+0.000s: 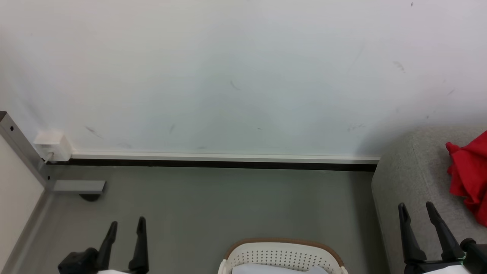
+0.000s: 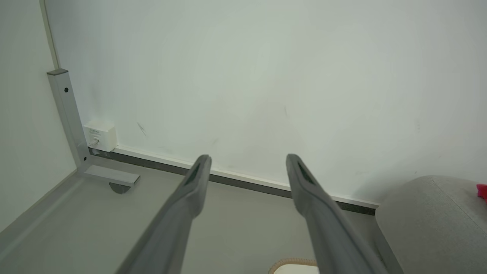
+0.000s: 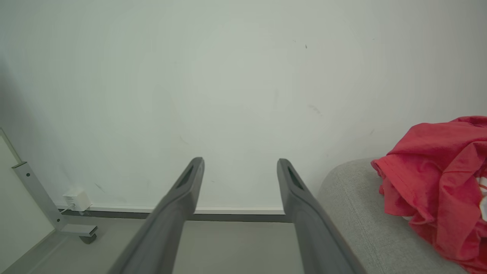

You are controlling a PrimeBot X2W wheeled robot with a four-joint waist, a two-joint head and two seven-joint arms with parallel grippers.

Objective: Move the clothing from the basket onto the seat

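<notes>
1. Watching the head view, I saw my left gripper [image 1: 127,220] at seven o'clock, fingers wide apart, empty.
2. My right gripper [image 1: 416,204] at five o'clock was equally wide and empty.
3. The clothing [image 1: 470,179] lay on the seat [image 1: 414,171] at three o'clock; the basket [image 1: 281,253] sat at six.

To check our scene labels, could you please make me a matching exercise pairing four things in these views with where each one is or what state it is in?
Things:
1 red clothing
2 laundry basket
3 left gripper
4 white wall box

Places or states:
A on the floor, at the head view's bottom edge
B open, holding nothing
C heaped on the grey seat
D low on the wall, beside the metal frame leg

Pairs: 1-C, 2-A, 3-B, 4-D
</notes>
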